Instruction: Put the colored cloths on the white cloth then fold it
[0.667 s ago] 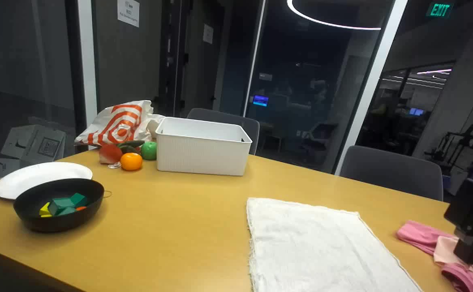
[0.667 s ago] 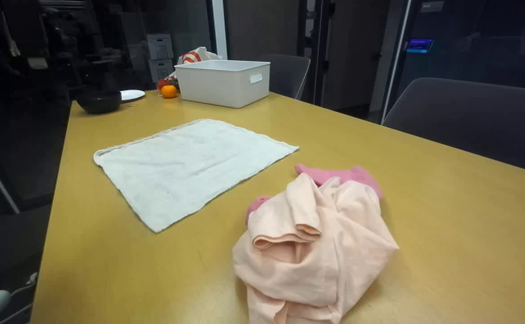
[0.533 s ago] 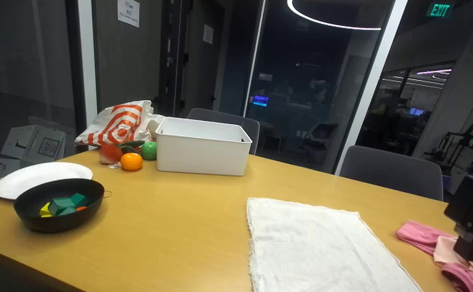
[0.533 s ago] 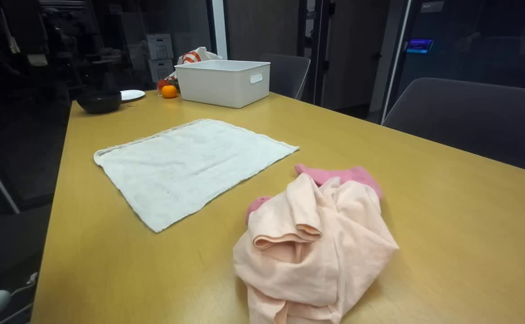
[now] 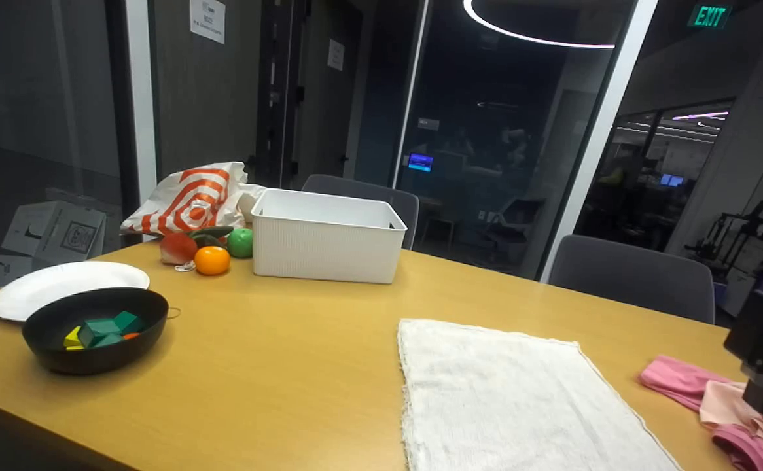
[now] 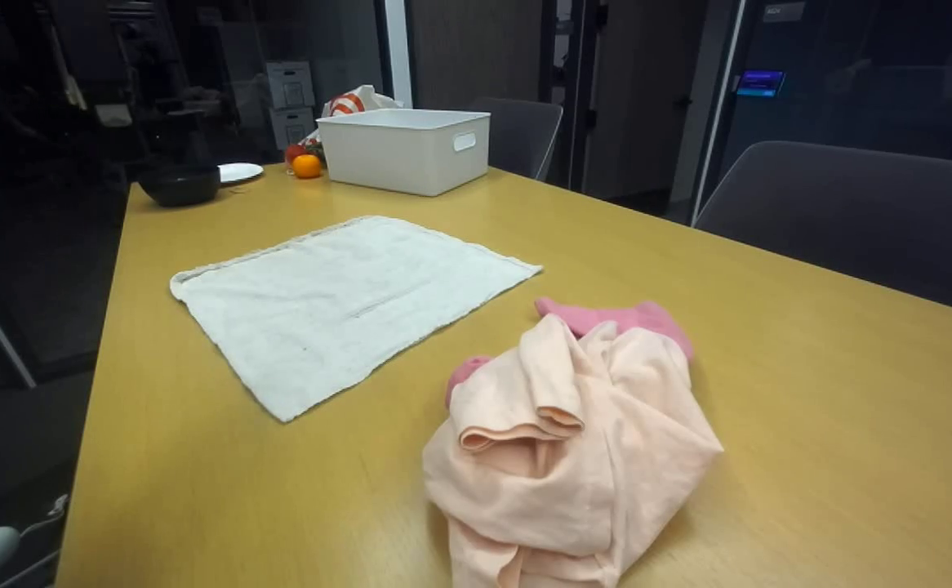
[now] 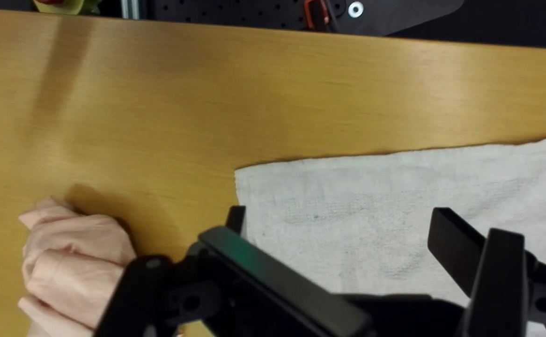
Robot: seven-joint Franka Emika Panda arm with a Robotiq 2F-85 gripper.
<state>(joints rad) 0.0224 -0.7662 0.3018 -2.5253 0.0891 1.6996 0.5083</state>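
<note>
The white cloth point(image 5: 519, 399) lies flat and spread on the table. It also shows in an exterior view point(image 6: 353, 302) and in the wrist view point(image 7: 329, 182). A peach cloth point(image 6: 558, 498) lies crumpled on top of a pink cloth point(image 6: 656, 322), beside the white cloth and apart from it. The peach cloth shows at the lower left of the wrist view point(image 7: 76, 267); the pink cloth is out of view there. My gripper point(image 7: 343, 229) is open and empty, with a corner of the white cloth behind its fingers. In an exterior view the gripper point(image 5: 762, 392) is partly cut off at the right edge.
A white bin point(image 5: 326, 245) stands at the back of the table. A black bowl point(image 5: 97, 356) with colored blocks, a white plate point(image 5: 61, 284), an orange point(image 5: 212, 260), other produce and a white-and-red bag point(image 5: 192, 199) lie near it. A table edge point(image 7: 273, 30) crosses the wrist view.
My gripper has moved slightly up and to the right in an exterior view. The cloths have not moved.
</note>
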